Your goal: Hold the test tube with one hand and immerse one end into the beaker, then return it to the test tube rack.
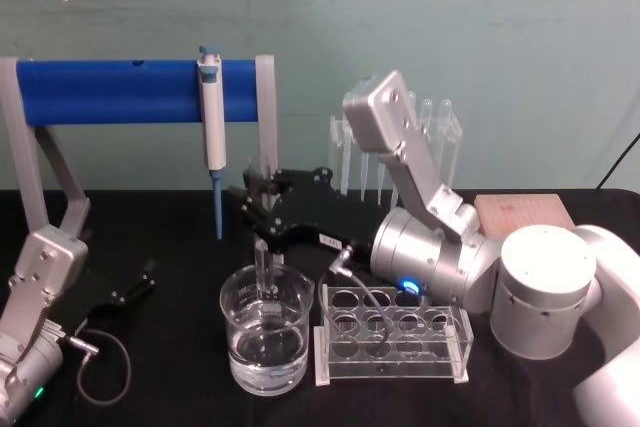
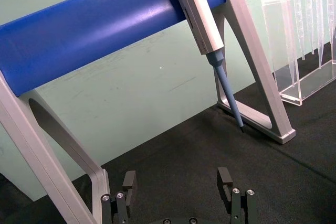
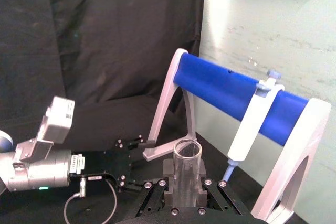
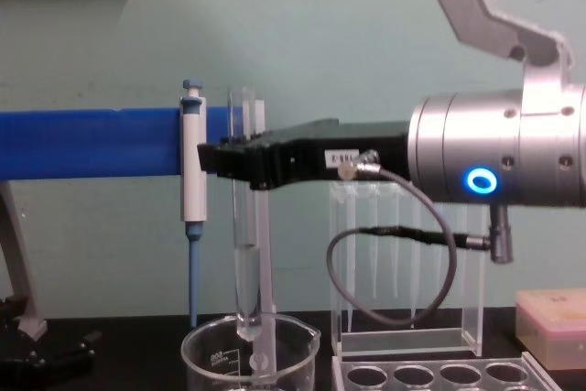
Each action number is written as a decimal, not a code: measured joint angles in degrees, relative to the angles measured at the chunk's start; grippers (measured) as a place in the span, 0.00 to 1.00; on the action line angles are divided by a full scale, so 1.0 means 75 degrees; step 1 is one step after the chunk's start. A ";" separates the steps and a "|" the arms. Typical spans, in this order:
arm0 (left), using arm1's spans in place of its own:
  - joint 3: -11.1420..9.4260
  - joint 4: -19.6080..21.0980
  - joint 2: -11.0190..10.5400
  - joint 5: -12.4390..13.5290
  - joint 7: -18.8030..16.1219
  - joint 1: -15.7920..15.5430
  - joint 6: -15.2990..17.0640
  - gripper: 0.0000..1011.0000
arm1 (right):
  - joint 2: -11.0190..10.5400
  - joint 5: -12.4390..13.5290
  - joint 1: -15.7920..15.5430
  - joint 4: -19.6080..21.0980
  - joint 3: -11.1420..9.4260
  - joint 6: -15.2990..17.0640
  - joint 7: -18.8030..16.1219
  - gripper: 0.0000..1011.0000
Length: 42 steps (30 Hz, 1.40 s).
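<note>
Right gripper [image 1: 262, 215] is reached out over the beaker [image 1: 236, 345] and is clamped on the test tube [image 1: 265, 269], pinched on its upper part. In the chest view the tube [image 4: 245, 254] is held upright, its open rim standing above the right gripper [image 4: 240, 157] and its round bottom dipped just inside the mouth of the beaker [image 4: 209, 354]. Contact with the liquid cannot be told. In the right wrist view the tube [image 3: 187, 165] is seen gripped between the black fingers [image 3: 168, 174].

The beaker is set on the black table [image 1: 160, 387], just beside the clear test tube rack [image 1: 390, 361], which is placed on its right. A blue-and-white pipettor [image 1: 212, 127] is hung on the blue bar [image 1: 110, 92] behind the beaker. A clear pipette stand [image 4: 403, 263] is seen further back.

Left gripper [image 1: 138, 285] is parked low on the table at the left, well apart from the beaker, with fingers [image 2: 129, 181] spread and nothing between them.
</note>
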<state>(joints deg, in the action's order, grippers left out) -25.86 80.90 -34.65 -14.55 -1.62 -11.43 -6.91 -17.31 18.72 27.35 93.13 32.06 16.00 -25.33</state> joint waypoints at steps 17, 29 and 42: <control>0.0000 0.0000 0.0000 0.0000 0.0000 0.0000 0.0000 0.99 | -0.0258 0.0304 0.0183 0.0572 -0.0210 0.0399 0.0203 0.22; 0.0000 0.0000 0.0000 0.0000 0.0000 0.0000 0.0000 0.99 | -0.0842 0.0500 -0.0313 0.1197 -0.0675 0.0464 0.0492 0.22; 0.0000 0.0000 0.0000 0.0000 0.0000 0.0000 0.0000 0.99 | -0.1488 0.0645 -0.1152 0.1588 -0.1292 0.0381 0.0757 0.22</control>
<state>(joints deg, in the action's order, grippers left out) -25.86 80.90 -34.65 -14.55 -1.62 -11.43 -6.90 -28.47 23.55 18.71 105.04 22.37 18.86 -19.65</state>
